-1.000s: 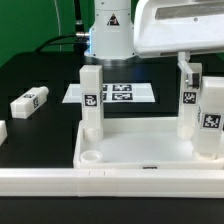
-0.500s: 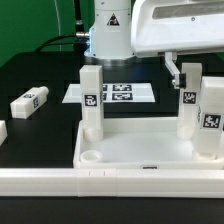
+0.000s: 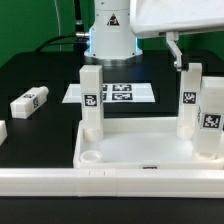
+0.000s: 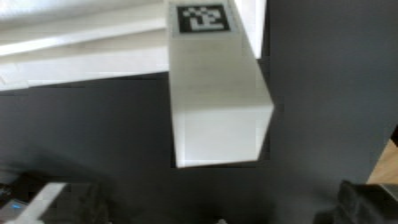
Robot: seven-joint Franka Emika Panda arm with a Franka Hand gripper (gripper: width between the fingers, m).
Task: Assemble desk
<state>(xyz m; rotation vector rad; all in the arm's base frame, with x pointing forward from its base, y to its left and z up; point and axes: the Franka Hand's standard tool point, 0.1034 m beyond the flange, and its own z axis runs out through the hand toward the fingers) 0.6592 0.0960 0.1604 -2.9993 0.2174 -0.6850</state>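
The white desk tabletop lies on the black table with its rim up. Three white legs stand upright in it: one at the far corner on the exterior view's left, and two on the right. The near left socket is empty. A loose leg lies on the table to the left. My gripper hangs open and empty above the right near leg, apart from it. In the wrist view that leg shows below the gripper, with the tabletop beside it.
The marker board lies behind the tabletop, in front of the arm's base. A long white rail runs along the front edge. Another white part shows at the exterior view's left edge.
My gripper has risen straight up off the right near leg, which stays standing in its socket. Nothing else has moved.
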